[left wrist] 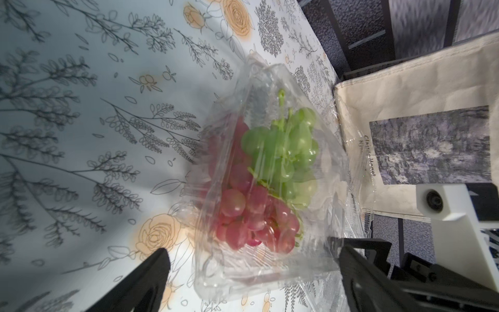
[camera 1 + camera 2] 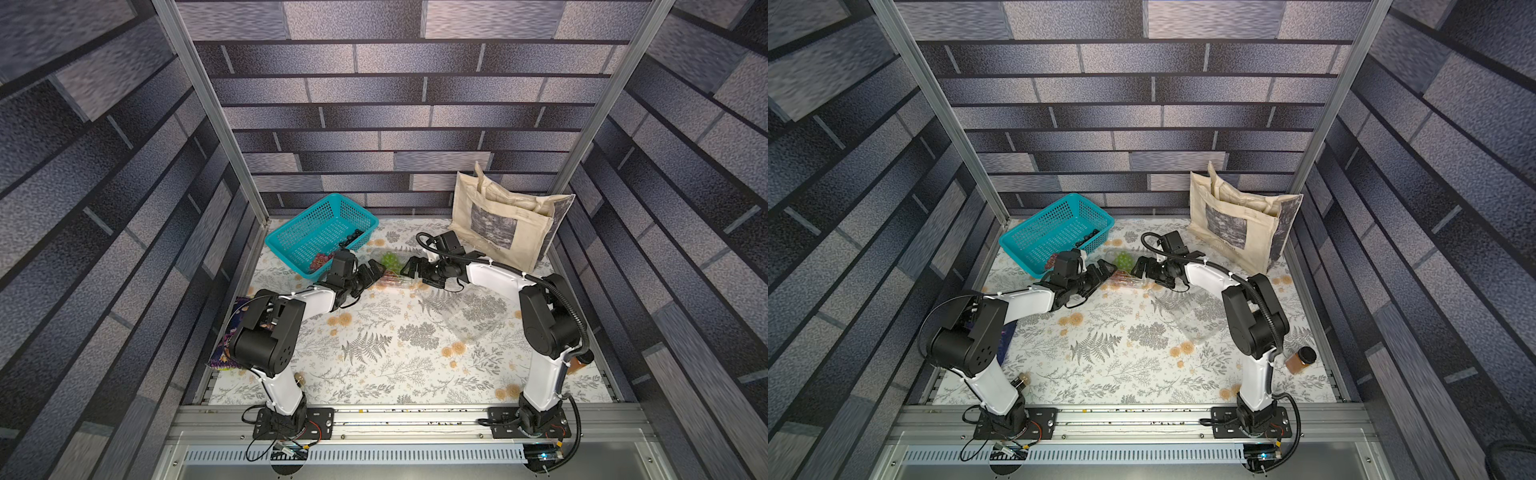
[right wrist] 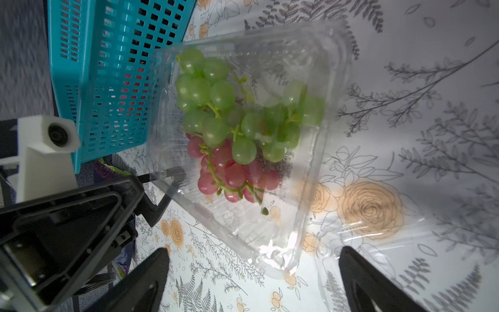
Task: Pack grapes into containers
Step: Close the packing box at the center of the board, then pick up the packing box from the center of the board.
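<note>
Left hand (image 1: 251, 259) and right hand (image 3: 252, 256) both stand wide apart and empty, either side of a clear container (image 3: 243, 221) on the tabletop (image 2: 374, 353); it holds the green bunch (image 3: 216, 108) and one red bunch (image 3: 235, 175). That box seems filled. Next, the left hand should probably reach into the teal basket (image 2: 303, 218) for the second red bunch (image 2: 319, 261) or the black bunch (image 2: 353, 237).

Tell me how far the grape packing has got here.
Done: the green bunch and one red bunch lie in a clear container. In hand: nothing; the left gripper and right gripper stand open on either side of it, and I cannot tell if its lid is latched. Left: another red bunch and the black bunch sit in the teal basket, and an empty container lies unused.
</note>
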`<state>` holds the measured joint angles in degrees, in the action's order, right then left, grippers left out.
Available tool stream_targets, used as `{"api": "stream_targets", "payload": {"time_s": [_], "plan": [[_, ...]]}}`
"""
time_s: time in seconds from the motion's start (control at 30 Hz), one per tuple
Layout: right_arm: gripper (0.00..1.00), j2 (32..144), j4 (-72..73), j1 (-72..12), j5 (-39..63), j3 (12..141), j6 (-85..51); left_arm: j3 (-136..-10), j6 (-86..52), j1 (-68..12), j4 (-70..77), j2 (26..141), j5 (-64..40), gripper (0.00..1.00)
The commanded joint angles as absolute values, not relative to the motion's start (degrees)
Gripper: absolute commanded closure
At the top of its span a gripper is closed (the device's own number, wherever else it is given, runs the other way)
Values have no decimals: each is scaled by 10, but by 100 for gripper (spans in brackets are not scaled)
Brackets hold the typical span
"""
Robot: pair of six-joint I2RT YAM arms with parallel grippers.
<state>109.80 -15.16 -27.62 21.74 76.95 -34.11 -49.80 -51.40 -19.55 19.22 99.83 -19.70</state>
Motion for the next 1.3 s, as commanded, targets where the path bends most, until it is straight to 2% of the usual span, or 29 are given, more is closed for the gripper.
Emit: {"api": "stream_targets", "payload": {"time_s": [0.0, 0.2, 0.47, 0.83, 1.1, 1.27], "plan": [[0, 1115, -149, -263, 233, 794, -352, -528, -507, -210, 202, 1012, -204, 0], [0, 1101, -168, -243, 232, 800, -338, -558, -515, -226, 207, 1040, -206, 0], [0, 1021, -243, -224, 188, 786, -285, -578, -516, -246, 204, 1055, -203, 0], [0, 884, -413, -209, 9, 711, -228, -538, -493, -236, 172, 994, -205, 0], [0, 803, -400, -145, -62, 592, -223, -487, -482, -236, 166, 942, -207, 0], [0, 810, -393, -129, -80, 563, -203, -469, -479, -237, 165, 918, -213, 0]]}}
